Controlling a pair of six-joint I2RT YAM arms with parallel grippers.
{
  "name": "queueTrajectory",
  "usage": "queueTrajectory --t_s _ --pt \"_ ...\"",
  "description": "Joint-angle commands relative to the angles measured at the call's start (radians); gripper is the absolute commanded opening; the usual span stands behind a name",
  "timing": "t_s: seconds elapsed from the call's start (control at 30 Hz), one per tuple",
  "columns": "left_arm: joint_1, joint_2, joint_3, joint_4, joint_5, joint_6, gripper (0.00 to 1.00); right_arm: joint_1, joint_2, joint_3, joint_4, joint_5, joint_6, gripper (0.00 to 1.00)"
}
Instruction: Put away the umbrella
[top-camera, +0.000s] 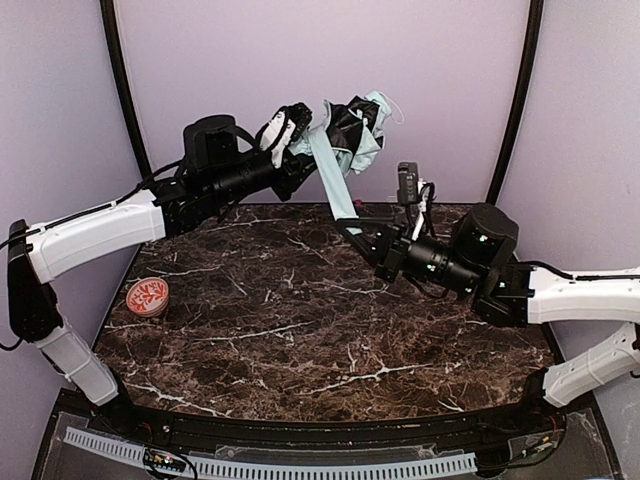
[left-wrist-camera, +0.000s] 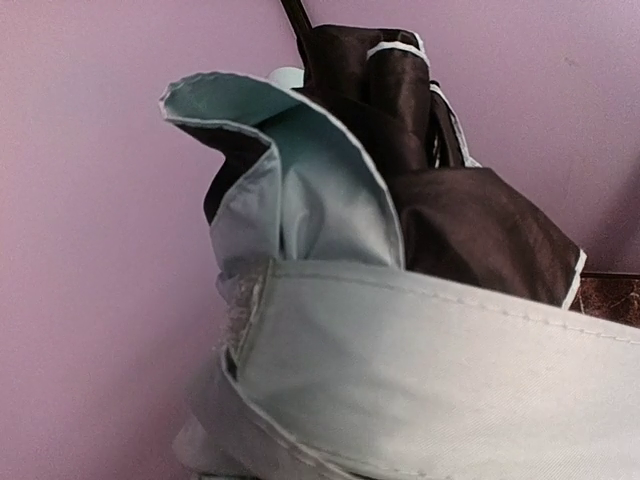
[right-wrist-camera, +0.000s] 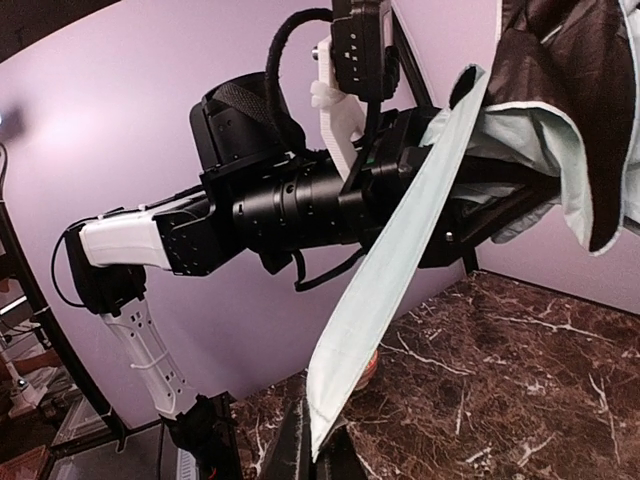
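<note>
The umbrella (top-camera: 352, 132), a crumpled bundle of pale mint fabric with black lining, hangs high at the back above the table. My left gripper (top-camera: 298, 152) is shut on its near end and holds it up. In the left wrist view the umbrella (left-wrist-camera: 340, 200) fills about half the frame and hides my fingers. Its long mint strap (top-camera: 330, 180) runs down and to the right from the bundle. My right gripper (top-camera: 350, 222) is shut on the strap's lower end. In the right wrist view the strap (right-wrist-camera: 400, 260) comes down into the closed tips of the right gripper (right-wrist-camera: 322, 440).
A small round red-and-white tin (top-camera: 147, 296) lies on the dark marble table (top-camera: 300, 330) near its left edge. Purple walls and two black poles (top-camera: 122, 80) close the back. The left arm (right-wrist-camera: 290, 210) reaches in from the left to the bundle.
</note>
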Motion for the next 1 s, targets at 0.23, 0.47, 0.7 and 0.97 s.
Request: queueTrajectory --t_s 0.23,0.47,0.7,0.97 --pt "0.046 -0.045 0.088 0.078 0.115 -0.129 0.00 -0.015 -0.101 -0.235 -0.099 0.116 0.003 0.00" --pt "0.013 -0.153 -0.036 0.216 0.534 -0.304 0.00 -0.180 -0.104 -0.253 0.009 0.074 -0.118 0.00" --pt "-0.040 -0.277 -0.154 0.141 1.031 -0.203 0.00 -0.326 -0.039 -0.069 -0.089 -0.103 -0.245 0.00" --pt "-0.055 -0.353 -0.212 -0.527 1.006 0.325 0.00 -0.338 0.023 0.237 -0.345 -0.241 -0.469 0.00"
